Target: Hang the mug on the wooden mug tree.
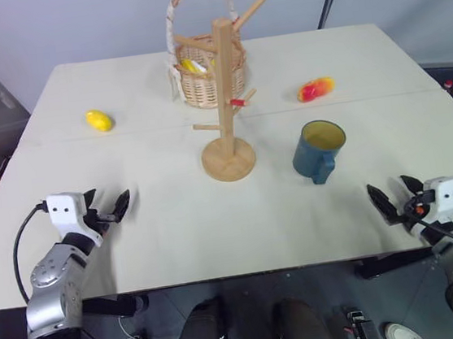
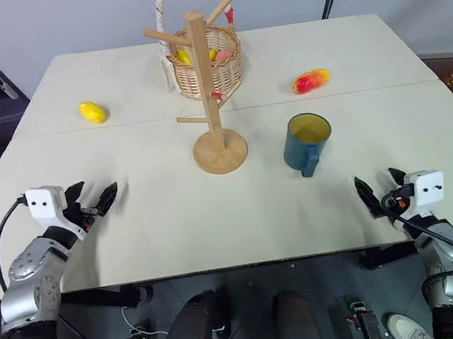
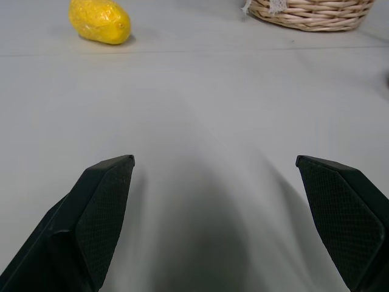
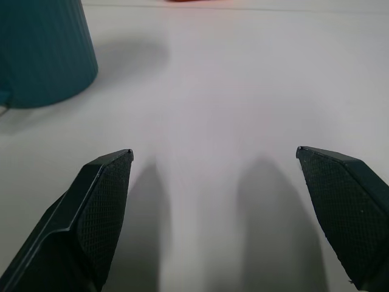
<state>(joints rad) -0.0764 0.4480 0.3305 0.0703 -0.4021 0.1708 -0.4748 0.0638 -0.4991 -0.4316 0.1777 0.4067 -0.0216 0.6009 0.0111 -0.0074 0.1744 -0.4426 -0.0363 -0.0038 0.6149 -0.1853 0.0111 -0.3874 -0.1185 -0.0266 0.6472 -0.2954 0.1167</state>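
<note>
1. Near the counter's front edge on the robot's left, the left claw (image 1: 110, 209) hovers low over the bare top with its two black fingers (image 3: 100, 213) spread wide apart and nothing between them.
2. Over at the front right, the right claw (image 1: 397, 195) hangs the same way just above the counter (image 1: 177, 240), its fingers (image 4: 97, 213) also standing wide apart and empty.
3. Ahead of the right claw and toward the middle stands the mug (image 1: 318, 151), upright on the counter, dark blue outside and yellow inside, its loop handle turned toward the robot; the right wrist view catches its ribbed wall off to one side of the fingers, well apart from them.
4. Just beside the mug, on its left, stands the wooden mug tree (image 1: 223, 104), an upright post on a round disc base with angled pegs, some red-tipped; none of the pegs carries anything.
5. Behind the tree sits a woven basket (image 1: 209, 77) with a tall wrapped handle and some yellow pieces inside.
6. A yellow fruit (image 1: 99, 119) lies far out ahead of the left claw.
7. A red-and-yellow fruit (image 1: 315, 89) lies beyond the mug.
</note>
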